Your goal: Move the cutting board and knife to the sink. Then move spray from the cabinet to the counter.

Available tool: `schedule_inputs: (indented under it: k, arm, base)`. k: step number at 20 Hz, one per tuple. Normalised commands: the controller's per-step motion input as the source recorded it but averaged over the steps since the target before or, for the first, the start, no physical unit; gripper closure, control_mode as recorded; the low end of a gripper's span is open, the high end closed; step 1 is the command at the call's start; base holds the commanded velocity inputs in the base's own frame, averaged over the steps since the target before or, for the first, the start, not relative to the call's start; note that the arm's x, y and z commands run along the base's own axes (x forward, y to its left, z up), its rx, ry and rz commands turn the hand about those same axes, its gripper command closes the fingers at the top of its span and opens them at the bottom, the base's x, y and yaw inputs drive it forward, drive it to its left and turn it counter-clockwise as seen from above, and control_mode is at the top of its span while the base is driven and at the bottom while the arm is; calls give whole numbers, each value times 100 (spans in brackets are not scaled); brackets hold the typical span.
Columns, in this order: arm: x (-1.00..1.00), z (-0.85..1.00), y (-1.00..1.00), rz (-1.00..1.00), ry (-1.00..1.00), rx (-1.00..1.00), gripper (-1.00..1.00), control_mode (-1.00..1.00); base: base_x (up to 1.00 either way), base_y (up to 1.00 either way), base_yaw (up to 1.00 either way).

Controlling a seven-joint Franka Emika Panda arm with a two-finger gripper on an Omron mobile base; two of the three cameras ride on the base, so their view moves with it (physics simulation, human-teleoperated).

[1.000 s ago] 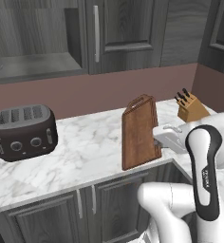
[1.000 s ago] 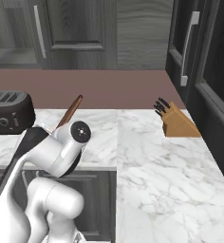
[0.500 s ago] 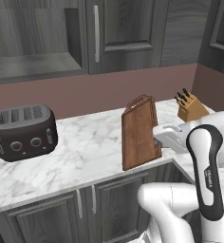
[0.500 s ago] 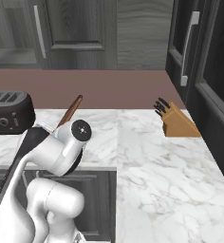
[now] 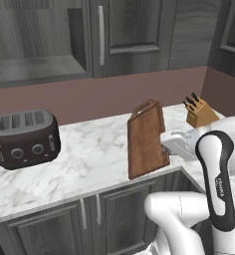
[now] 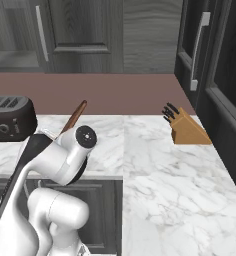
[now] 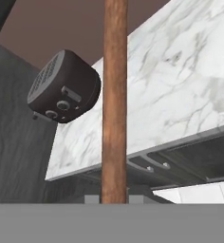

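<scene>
Holding the cutting board [image 5: 147, 139] on edge, your pincer [image 7: 115, 199] is pressed together on its rim, with the board's thin side running straight up the middle of the hand view. From the left base view the board stands nearly upright, handle slot at the top, its lower corner at or just above the front edge of the tabletop [image 5: 89, 154]; you cannot tell from here whether it touches the marble. The toaster [image 5: 23, 138] sits well apart to the left, and the knife block [image 5: 200, 110] is behind and to the right, near the wall.

Your step is most likely carrying this board toward the sink, which none of the views shows, so expect to swing or drive before you see it. Keep the grip closed hard: a wide board pinched at one rim will want to pivot about the fingers. Lift it clear of the marble before you translate, or the lower corner may catch and twist it out. Move slowly and keep the board vertical, since a fast turn would lever it loose. Watch the tabletop edge and the lower cabinet doors [image 5: 119, 214] as you pull away. The knife and spray bottle come later.
</scene>
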Motion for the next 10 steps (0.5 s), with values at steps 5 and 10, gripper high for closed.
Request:
schedule_inputs:
  k: [5,10]
  arm:
    - [-5,0,4,0,0,0,100,100]
    - [0,0,0,0,0,0,100,100]
  base:
    - [-19,10,0]
    - [-50,29,-13]
